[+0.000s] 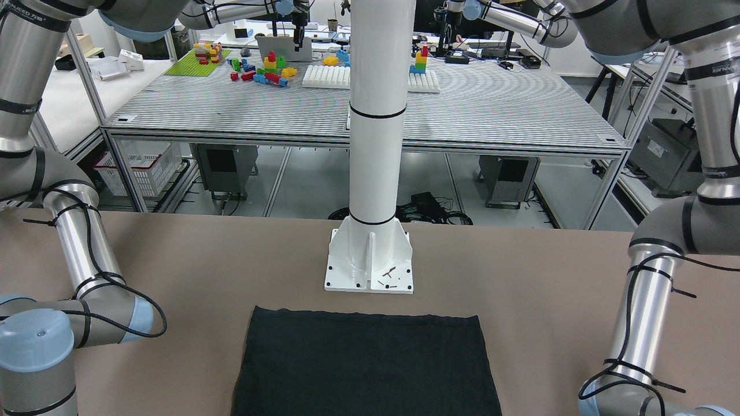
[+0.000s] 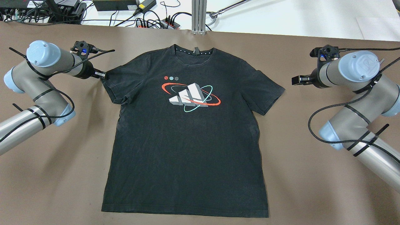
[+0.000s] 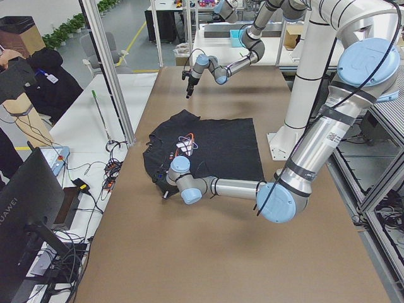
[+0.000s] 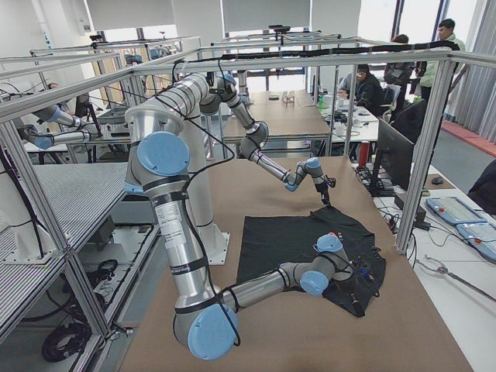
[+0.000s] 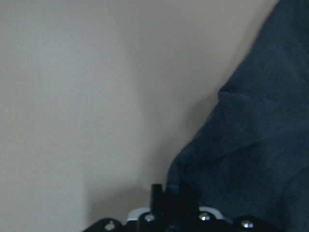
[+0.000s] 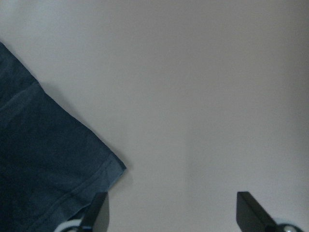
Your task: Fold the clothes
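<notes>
The clothes are one black T-shirt with a red, white and teal print, lying flat and face up on the brown table, collar toward the far edge. My left gripper is at the tip of the shirt's left sleeve. In the left wrist view its fingers stand close together, pinching the sleeve's edge. My right gripper hovers open just outside the right sleeve, not touching it. In the right wrist view that sleeve's corner lies beside the left fingertip. The hem shows in the front-facing view.
The white pillar's base plate is bolted to the table just behind the hem. Cables and power strips and an aluminium post sit past the far edge. Brown tabletop lies bare on both sides of the shirt.
</notes>
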{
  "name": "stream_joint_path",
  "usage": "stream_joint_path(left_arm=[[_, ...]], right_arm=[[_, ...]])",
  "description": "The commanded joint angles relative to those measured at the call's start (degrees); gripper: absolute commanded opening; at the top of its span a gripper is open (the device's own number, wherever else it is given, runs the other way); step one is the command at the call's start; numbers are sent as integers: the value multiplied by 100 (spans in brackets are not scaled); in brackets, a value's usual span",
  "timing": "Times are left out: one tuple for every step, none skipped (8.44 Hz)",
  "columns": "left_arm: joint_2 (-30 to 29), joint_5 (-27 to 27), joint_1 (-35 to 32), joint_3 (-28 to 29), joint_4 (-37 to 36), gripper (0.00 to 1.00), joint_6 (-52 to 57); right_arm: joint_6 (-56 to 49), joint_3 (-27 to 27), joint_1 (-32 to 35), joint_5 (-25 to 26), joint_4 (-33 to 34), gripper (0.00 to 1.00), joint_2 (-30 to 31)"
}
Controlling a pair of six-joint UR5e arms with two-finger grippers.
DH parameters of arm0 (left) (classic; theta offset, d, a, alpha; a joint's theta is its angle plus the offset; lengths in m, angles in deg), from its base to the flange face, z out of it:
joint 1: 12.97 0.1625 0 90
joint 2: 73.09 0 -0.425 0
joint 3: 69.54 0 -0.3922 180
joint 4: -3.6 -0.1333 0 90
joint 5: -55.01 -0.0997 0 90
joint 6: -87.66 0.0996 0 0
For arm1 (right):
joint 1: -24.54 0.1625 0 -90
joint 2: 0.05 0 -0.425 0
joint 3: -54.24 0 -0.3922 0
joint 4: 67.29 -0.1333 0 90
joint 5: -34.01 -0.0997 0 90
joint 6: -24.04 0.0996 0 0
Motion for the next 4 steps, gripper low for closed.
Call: stream_joint_path(left_arm=[[73, 141, -65, -296, -16, 0, -105], [73, 211, -117, -393, -16, 0, -201], [73, 221, -126, -577, -34, 0, -498], [30, 212, -118, -857, -86, 0, -980]], right_arm=[[11, 0, 0, 0, 0, 93, 0], [19, 0, -9, 0, 0, 93, 0], [45, 0, -9, 0, -9, 93, 0], [46, -9, -9, 0, -9, 93, 0]])
